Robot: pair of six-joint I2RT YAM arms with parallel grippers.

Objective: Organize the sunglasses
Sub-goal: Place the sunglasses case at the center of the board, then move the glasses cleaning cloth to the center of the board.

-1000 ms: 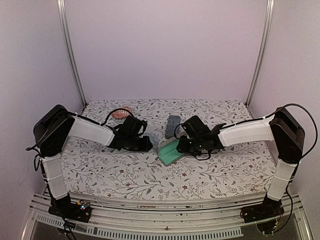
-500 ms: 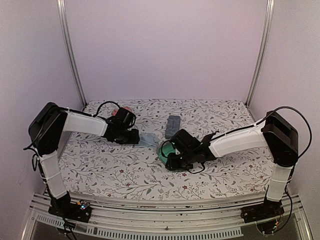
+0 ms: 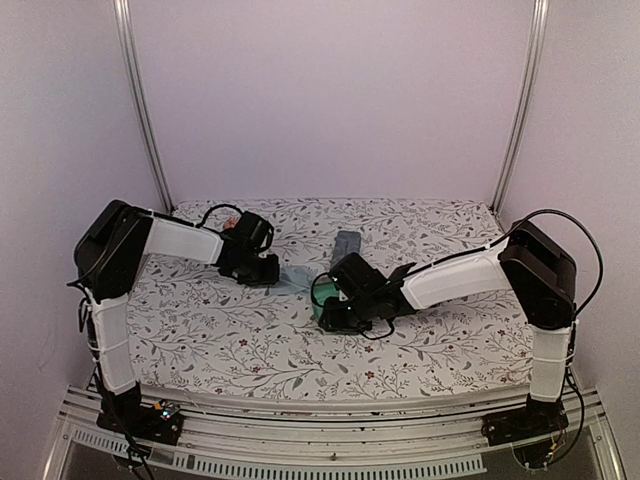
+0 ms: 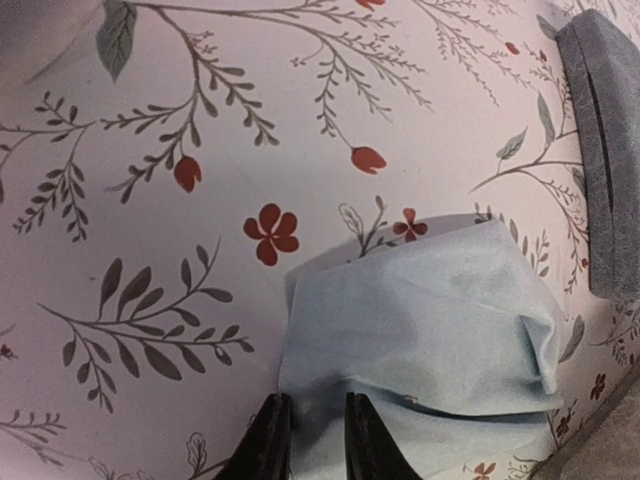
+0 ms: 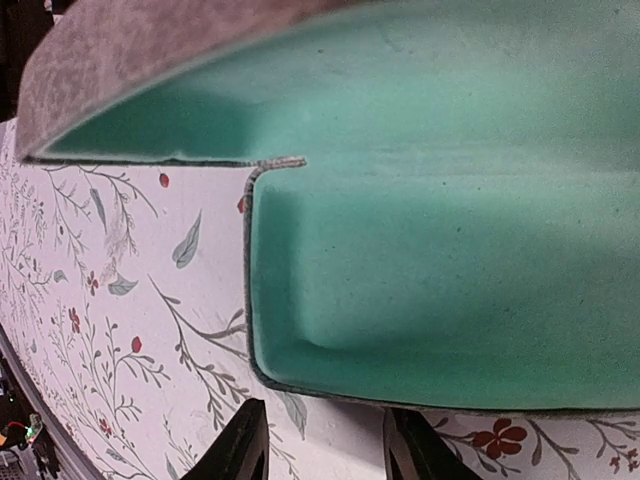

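Overall light: bright, even, diffuse, falling from above; no glare.
Shadows: soft and faint on the table [image 3: 200, 340].
Top view: sharp, with slight wide-angle lean at the sides.
Left wrist view: light blue cloth [image 4: 420, 330] crisp, folds gently shaded, upper left corner dim.
Right wrist view: green case lining [image 5: 450, 250] very close, soft, grainy.

Place: you are working in a lab-style robot test booth, not a home.
Walls: plain pale panels [image 3: 330, 100] close in the far, left and right sides.
Frame: aluminium posts [image 3: 140, 110] stand at the far corners.
Bench: a floral-covered table [image 3: 250, 345] has a metal rail [image 3: 330, 458] along its near edge.
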